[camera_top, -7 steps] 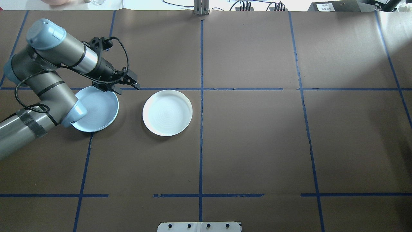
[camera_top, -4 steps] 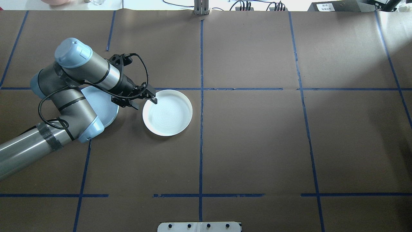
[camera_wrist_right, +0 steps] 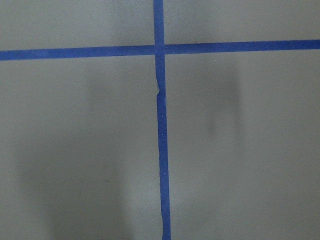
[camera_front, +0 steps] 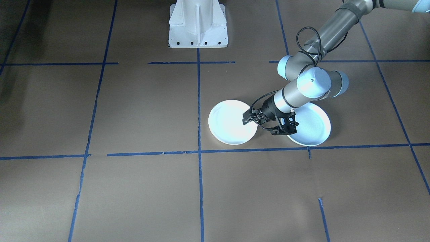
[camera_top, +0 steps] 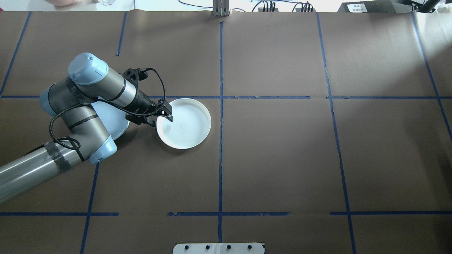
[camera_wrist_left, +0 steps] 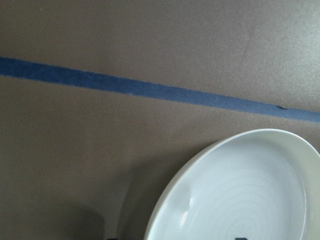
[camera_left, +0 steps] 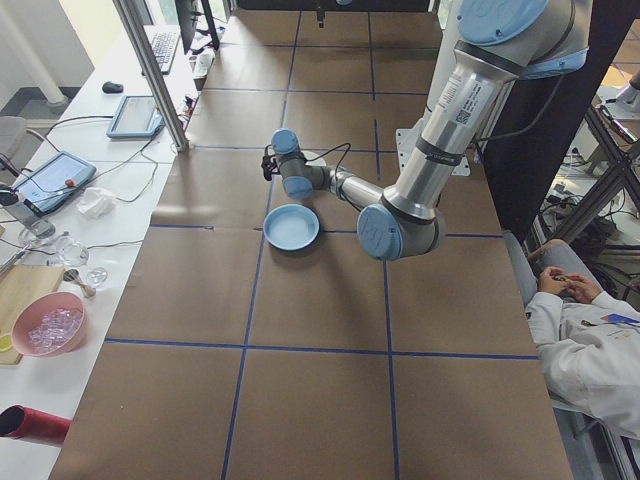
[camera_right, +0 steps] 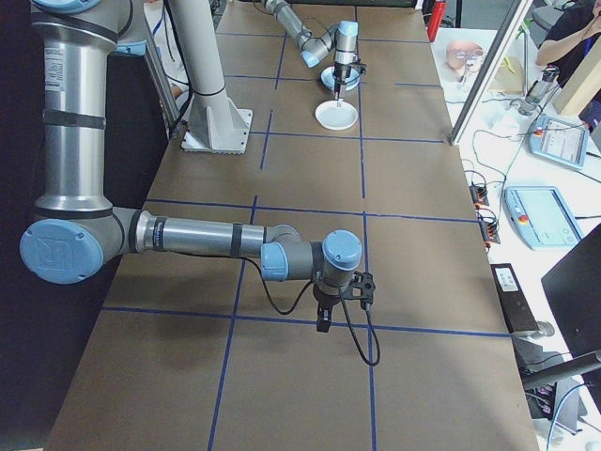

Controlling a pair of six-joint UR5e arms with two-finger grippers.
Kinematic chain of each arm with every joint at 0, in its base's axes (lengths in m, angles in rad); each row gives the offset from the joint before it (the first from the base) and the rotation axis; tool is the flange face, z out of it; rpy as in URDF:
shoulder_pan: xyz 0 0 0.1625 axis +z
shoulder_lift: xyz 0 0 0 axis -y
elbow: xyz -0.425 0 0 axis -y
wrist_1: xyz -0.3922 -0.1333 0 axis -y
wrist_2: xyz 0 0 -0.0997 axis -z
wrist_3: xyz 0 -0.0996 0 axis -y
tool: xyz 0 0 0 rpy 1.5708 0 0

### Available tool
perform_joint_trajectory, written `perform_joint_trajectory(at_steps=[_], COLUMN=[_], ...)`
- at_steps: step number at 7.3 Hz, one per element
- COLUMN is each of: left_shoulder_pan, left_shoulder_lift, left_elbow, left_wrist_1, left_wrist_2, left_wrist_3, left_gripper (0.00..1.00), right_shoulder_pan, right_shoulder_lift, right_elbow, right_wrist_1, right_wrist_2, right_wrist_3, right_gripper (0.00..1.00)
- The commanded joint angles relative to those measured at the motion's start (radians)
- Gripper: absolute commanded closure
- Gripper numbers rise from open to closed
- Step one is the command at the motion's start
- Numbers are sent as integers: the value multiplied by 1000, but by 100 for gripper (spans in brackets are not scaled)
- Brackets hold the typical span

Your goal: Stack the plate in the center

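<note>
Although the task calls for a stack in the center, the 2 plates lie side by side on the counter (camera_top: 282, 158), neither resting on the other, so I judge the stacking itself not yet begun.

Going left to right in the overhead view: the light blue plate (camera_top: 118, 121) sits flat on the brown paper, mostly hidden under the left arm's wrist and forearm. Just beside it, with a small gap of paper between them, the white plate (camera_top: 185, 123) sits flat too, close to the left of the center vertical tape line (camera_top: 221, 158). The left gripper (camera_top: 168, 116) is over the white plate's near-left rim, its jaws parted, with 1 finger inside the rim; the front-facing view shows the same, the tips at the plate's edge (camera_front: 247, 118). Whether the other finger is outside the rim, or whether either touches the plate, I cannot tell. The left wrist camera shows the white plate's rim and ringed bowl (camera_wrist_left: 240, 190) right under it.

Further right, the counter's center and right cells carry no plate. The right gripper (camera_right: 324, 315) appears only in the right side view, hanging well above the counter near the tape cross, well apart from both plates; I cannot tell its jaw state.

Left to do, as I judge it: grip a plate, lift it, set it on the other, centered.
</note>
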Motion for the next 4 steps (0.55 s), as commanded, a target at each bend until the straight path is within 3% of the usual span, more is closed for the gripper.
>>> perform_joint_trajectory(at_steps=[1, 4], left_shoulder_pan=[-3, -19], left_shoulder_lift=[0, 0], left_elbow=[1, -1], left_wrist_1=[0, 0], left_wrist_2=[-10, -15], left_wrist_3=[-4, 2], left_gripper=[100, 100], right_shoulder_pan=[-2, 0], right_shoulder_lift=[0, 0], right_elbow=[0, 0], right_wrist_1=[0, 0], right_wrist_2=[0, 0], right_wrist_3=[0, 0], right_gripper=[0, 0])
